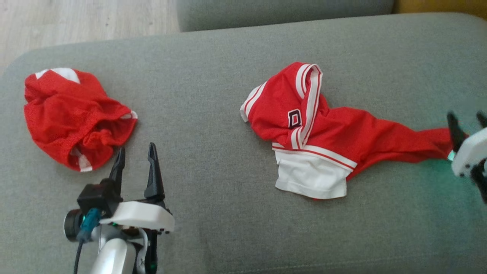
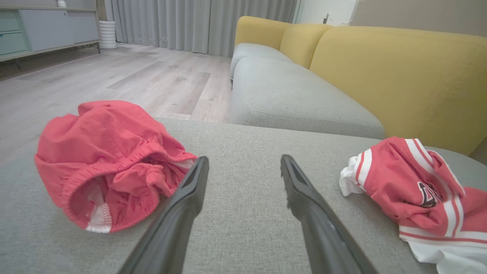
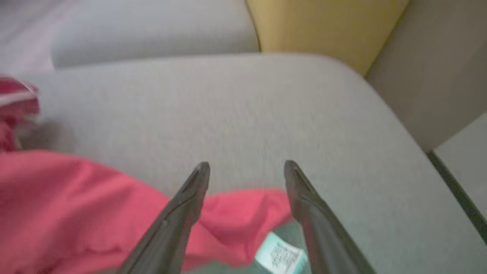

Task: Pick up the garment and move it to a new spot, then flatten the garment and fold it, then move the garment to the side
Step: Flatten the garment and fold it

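Observation:
The garment [image 1: 323, 129] is a red jersey with white striped trim and a white panel, lying crumpled mid-cushion with one red end drawn out to the right. My right gripper [image 1: 466, 116] stands open at that stretched end. In the right wrist view the red cloth [image 3: 76, 205] and its pale care label [image 3: 281, 255] lie beneath the right gripper [image 3: 246, 167], whose fingers stand apart. My left gripper [image 1: 137, 147] is open above bare cushion and holds nothing. In the left wrist view the left gripper [image 2: 244, 159] points between the jersey [image 2: 418, 190] and a second red piece.
Red elastic-waist shorts [image 1: 72, 114] lie bunched at the cushion's left, just beyond my left fingers, also the shorts [image 2: 110, 160]. The grey cushion [image 1: 213, 171] ends at wooden floor [image 1: 76, 19] on the far left. A yellow backrest [image 2: 399, 76] and another grey seat [image 2: 289, 99] lie beyond.

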